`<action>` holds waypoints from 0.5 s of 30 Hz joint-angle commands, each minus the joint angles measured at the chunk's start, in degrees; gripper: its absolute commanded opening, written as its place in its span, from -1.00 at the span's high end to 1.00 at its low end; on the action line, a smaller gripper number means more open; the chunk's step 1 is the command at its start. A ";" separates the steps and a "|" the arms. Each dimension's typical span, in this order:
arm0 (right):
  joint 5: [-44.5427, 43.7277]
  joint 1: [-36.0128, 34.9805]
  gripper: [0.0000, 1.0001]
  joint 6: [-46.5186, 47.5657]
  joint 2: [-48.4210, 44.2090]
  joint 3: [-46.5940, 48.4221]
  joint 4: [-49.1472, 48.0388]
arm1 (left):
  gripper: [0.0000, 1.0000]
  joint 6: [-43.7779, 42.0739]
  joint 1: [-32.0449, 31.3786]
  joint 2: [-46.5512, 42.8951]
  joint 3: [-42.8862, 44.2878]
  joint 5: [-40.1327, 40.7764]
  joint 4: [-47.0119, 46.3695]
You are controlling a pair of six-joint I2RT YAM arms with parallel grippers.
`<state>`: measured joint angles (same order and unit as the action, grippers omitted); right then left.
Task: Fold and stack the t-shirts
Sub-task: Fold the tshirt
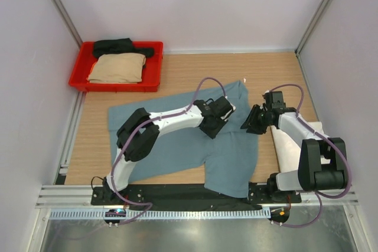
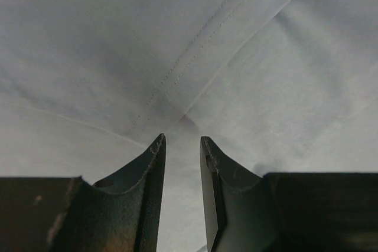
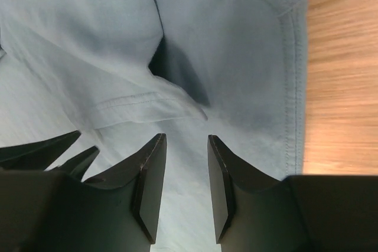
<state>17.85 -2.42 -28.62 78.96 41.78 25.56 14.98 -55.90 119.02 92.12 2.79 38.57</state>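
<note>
Bench (image 1: 195, 69): wooden, bears the cloth.
Teal-blue t-shirt (image 1: 236, 157): spread mid-bench; soft, light, limp; likely best pinched at hem or sleeve edge.
Left gripper (image 2: 183, 146): jaws narrowly parted, empty, over shirt.
Right gripper (image 3: 186, 146): jaws parted, empty, by sleeve.

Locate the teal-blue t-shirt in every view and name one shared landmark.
Top external: teal-blue t-shirt spread across the middle.
Left wrist: fills the view.
Right wrist: covers all but the right strip.
Shared landmark: wooden table beside its edge; absent from left wrist.
</note>
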 commanded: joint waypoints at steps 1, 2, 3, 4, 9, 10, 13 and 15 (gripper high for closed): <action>0.00 0.66 0.19 0.41 -3.20 -0.12 -0.34 | 0.37 -1.89 0.62 1.21 2.98 8.28 3.45; 0.08 0.66 0.19 0.58 -3.11 -0.21 -0.25 | 0.38 -1.80 0.35 1.65 2.98 9.24 3.27; 0.08 0.74 0.18 0.76 -2.67 -0.29 -0.25 | 0.38 -1.89 0.18 2.09 3.16 9.43 3.36; 0.17 0.75 0.18 0.93 -2.58 -0.38 -0.34 | 0.38 -1.97 0.09 2.35 3.68 9.69 3.53; 1.31 0.75 0.18 0.85 -2.23 -0.82 -1.48 | 0.38 -2.24 -0.44 3.15 4.04 13.29 4.24; 1.49 0.75 0.18 0.85 -1.97 -0.82 -1.48 | 0.38 -2.41 -0.35 3.23 4.04 13.30 4.24; 1.93 0.75 0.18 0.76 -1.79 -1.00 -1.83 | 0.38 -2.50 -0.44 3.67 4.83 13.30 4.94; 2.10 0.75 0.18 0.67 -1.53 -1.17 -2.01 | 0.38 -2.41 -0.61 3.67 4.57 12.43 4.85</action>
<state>18.79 -1.76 -28.42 77.76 41.06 25.10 13.17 -56.51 122.15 94.78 14.04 42.41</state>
